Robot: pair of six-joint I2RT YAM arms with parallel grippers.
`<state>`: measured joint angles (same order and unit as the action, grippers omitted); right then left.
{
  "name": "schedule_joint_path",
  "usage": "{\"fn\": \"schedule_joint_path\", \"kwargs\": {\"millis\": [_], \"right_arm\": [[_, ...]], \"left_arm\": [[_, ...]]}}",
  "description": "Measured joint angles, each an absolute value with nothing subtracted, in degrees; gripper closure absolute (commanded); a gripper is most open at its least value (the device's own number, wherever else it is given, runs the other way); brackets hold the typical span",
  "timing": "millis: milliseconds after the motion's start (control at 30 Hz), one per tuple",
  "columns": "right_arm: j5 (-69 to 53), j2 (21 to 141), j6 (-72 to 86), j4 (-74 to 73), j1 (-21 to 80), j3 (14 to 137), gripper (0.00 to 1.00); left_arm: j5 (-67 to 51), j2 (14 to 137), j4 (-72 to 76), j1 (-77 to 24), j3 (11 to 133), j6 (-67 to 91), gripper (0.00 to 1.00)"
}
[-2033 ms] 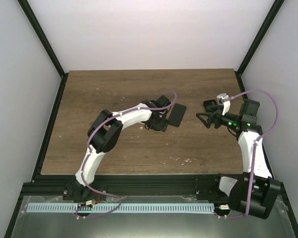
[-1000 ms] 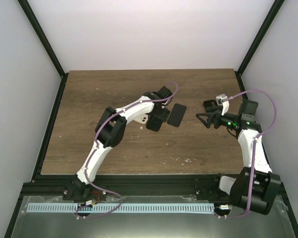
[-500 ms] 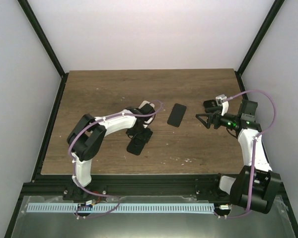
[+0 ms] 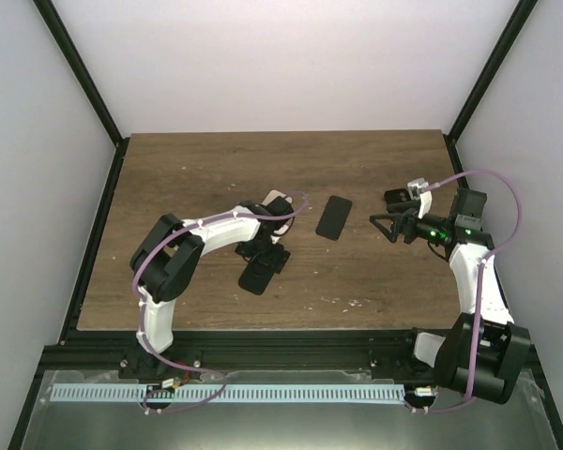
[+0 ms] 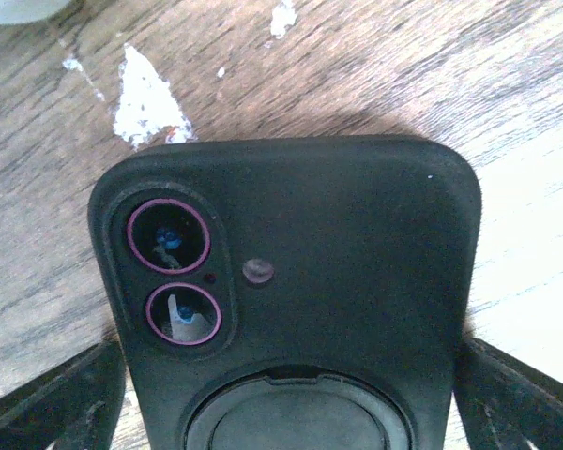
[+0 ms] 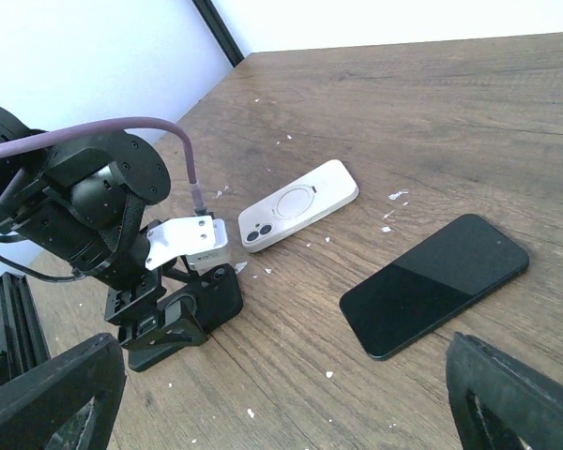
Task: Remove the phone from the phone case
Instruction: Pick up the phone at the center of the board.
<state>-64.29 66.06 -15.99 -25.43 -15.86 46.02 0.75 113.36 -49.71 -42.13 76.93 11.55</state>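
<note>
The black phone [image 4: 334, 217] lies bare and screen up on the wood table; it also shows in the right wrist view [image 6: 433, 284]. The black phone case [image 4: 260, 273] lies to its front left, back side up, with its two purple-ringed camera holes [image 5: 172, 272] showing. My left gripper [image 4: 266, 257] is closing on the case's sides, fingers [image 5: 61, 398] at both edges. The case and left gripper also show in the right wrist view [image 6: 183, 309]. My right gripper [image 4: 380, 225] is open and empty, hovering right of the phone.
A white phone case [image 6: 298, 204] lies back up behind the left gripper, partly hidden by the left arm in the top view [image 4: 280, 198]. Small white flecks [image 5: 143, 101] dot the table [image 4: 216, 164]. Black frame posts stand at the table's back corners.
My left arm has swung from beside the phone toward the front left, carrying the black case away and leaving the phone on the table. The right arm has not moved.
</note>
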Motion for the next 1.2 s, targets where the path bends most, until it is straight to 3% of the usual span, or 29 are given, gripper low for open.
{"fn": "schedule_joint_path", "kwargs": {"millis": [167,367,467,567,700,900,1200], "right_arm": [[-64.29,66.06,-15.73,-25.17,-15.86,46.02,0.07],[-63.75,66.04,-15.75,-25.17,-15.86,46.02,0.1],[-62.67,66.04,-16.6,-25.67,-15.86,46.15,0.1],[-61.69,66.06,-18.41,-28.14,-15.86,47.94,0.1],[-61.43,66.54,-21.28,-32.05,-14.94,54.28,0.1],[-62.08,67.35,-24.45,-35.97,-8.14,61.45,0.0],[-71.44,70.43,-22.85,-36.93,2.74,62.22,0.0]], "left_arm": [[0.51,113.91,-50.5,-42.11,77.52,11.86,0.22],[0.25,114.91,-52.29,-42.15,79.15,11.79,0.48],[0.14,114.28,-52.34,-42.13,78.91,11.88,0.51],[-1.78,111.07,-51.55,-42.13,76.6,12.32,0.62],[-4.25,102.37,-48.75,-42.26,73.91,13.93,0.64],[-12.14,86.8,-30.74,-42.0,69.17,18.65,0.82],[-23.35,78.39,-2.17,-42.02,53.58,26.11,0.85]]}}
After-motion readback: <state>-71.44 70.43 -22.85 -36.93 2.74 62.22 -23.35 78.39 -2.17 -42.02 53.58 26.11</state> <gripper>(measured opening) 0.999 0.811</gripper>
